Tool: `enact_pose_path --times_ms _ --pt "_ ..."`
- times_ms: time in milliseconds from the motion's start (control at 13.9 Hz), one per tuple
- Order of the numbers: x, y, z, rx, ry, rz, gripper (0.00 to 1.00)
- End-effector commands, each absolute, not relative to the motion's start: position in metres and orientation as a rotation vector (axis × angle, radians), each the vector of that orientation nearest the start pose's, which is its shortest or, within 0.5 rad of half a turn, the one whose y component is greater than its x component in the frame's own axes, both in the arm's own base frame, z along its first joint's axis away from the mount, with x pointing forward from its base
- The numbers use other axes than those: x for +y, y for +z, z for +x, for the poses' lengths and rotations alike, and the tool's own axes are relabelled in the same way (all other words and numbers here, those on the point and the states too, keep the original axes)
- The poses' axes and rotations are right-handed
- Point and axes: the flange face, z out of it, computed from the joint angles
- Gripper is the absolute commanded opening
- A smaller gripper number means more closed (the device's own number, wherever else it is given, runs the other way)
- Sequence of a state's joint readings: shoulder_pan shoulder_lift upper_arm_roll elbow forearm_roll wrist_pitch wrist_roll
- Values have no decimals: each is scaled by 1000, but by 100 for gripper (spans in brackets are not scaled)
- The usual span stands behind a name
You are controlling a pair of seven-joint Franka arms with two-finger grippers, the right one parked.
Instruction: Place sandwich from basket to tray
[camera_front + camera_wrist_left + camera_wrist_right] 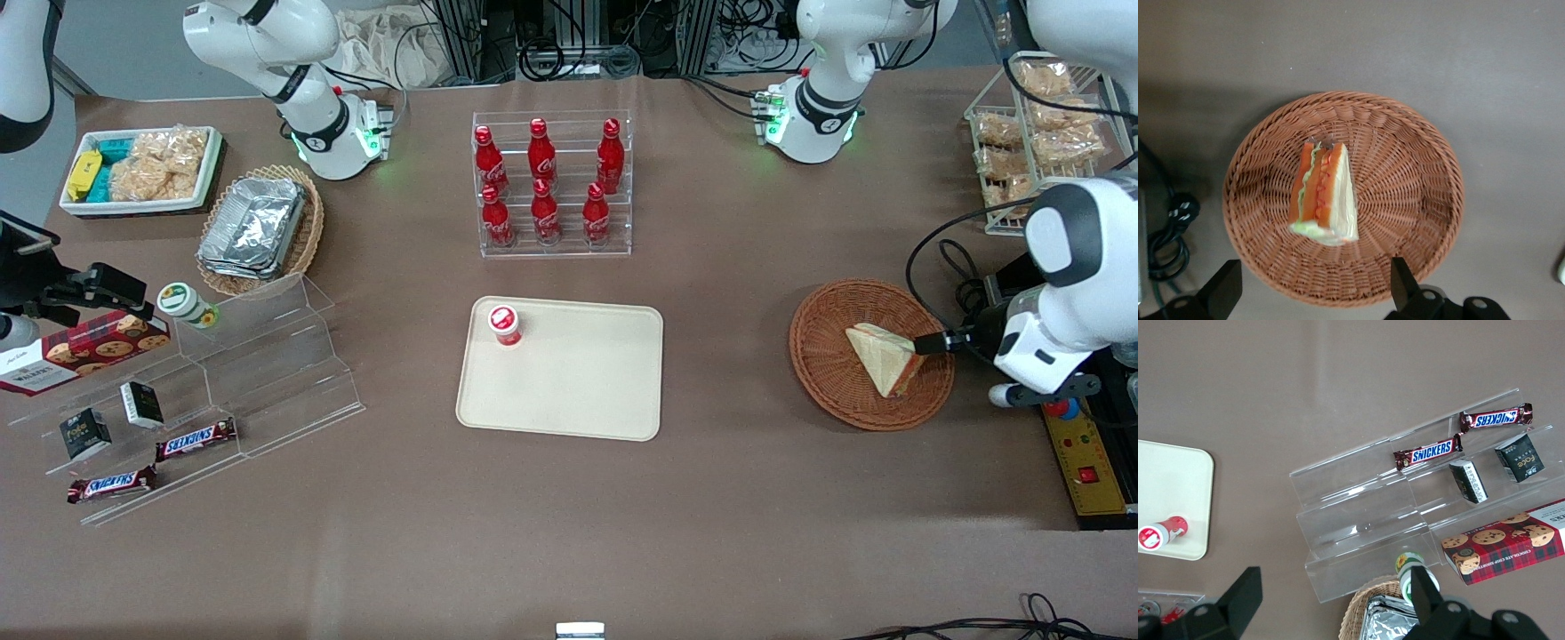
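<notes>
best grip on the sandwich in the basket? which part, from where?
Grip the sandwich across its two flat bread faces, mid-wedge, coming straight down. It stands on edge in the basket with the layered filling facing up, so the bread faces are parallel sides a two-finger grip can close on. The tool hangs open above the basket, apart from the sandwich; the wide part likely gives the firmest hold.

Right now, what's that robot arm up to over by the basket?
The working arm's gripper hangs open above the round wicker basket, lined up over the sandwich, which lies in the basket, not yet grasped. It is meant to go onto the cream tray mid-table, where a small red-capped cup stands in one corner.
</notes>
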State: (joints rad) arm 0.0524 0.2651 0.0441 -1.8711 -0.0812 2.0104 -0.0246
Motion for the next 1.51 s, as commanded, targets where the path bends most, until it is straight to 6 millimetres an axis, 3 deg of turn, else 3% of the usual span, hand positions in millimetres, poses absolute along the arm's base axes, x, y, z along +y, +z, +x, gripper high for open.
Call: enact_pose_path --times_ms 0,288,577,649,793,865,1009,1225,1441 --pt "54 325 603 -286 193 -3172 100" --pt "57 268 596 -299 214 -3162 100" --pt "57 238 594 -304 239 -3157 98" --pt "57 235 593 -316 246 -3161 86" --pt "57 236 594 -321 246 -3162 52" --pt "57 238 595 -325 241 -3163 38" --pt "55 245 598 -366 226 -3158 23" --pt "50 286 609 -380 157 -3162 22" --pt "40 359 612 -340 90 -3175 23"
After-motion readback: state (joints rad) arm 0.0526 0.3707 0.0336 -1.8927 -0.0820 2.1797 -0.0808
